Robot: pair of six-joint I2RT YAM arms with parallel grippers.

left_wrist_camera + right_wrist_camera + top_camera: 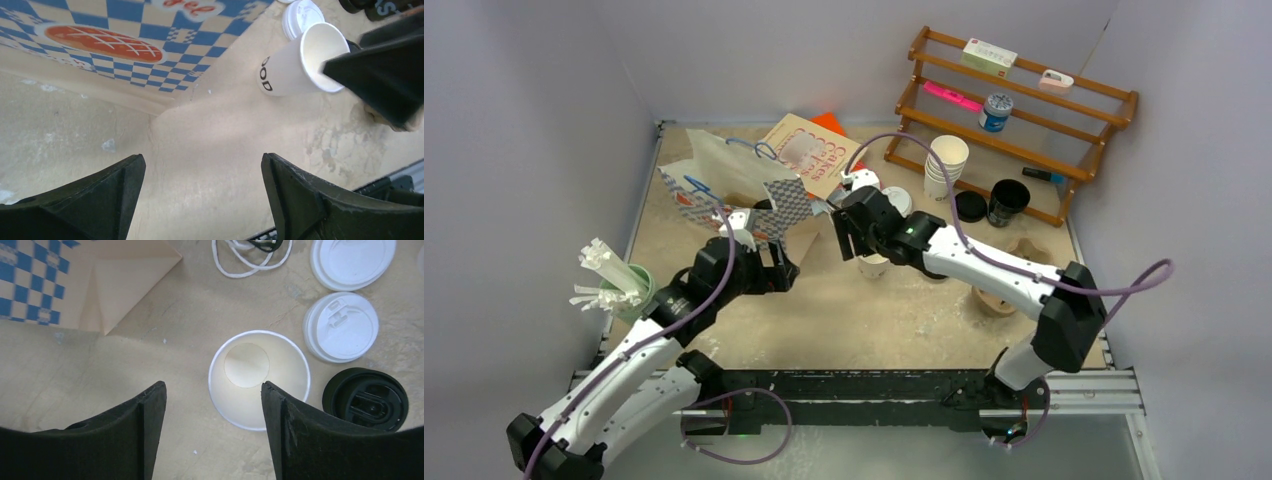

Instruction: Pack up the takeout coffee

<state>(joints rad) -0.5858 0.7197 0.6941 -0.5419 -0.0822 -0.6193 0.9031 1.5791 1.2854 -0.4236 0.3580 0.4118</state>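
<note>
Right gripper (212, 388) released, empty, just over lidless white cup (259, 377) standing on counter (200, 305); white lid (340, 327) and black lid (365, 399) beside it. Left gripper (202, 160) spread, empty, near checkered bag (100, 40). Looks partway: cup not lidded, something dark already in bag

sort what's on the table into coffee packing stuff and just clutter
For the job: open white paper cup, white lids, black lid, black cup, checkered paper bag.
Lying about: cakes book, stack of white cups, wooden rack.
</note>
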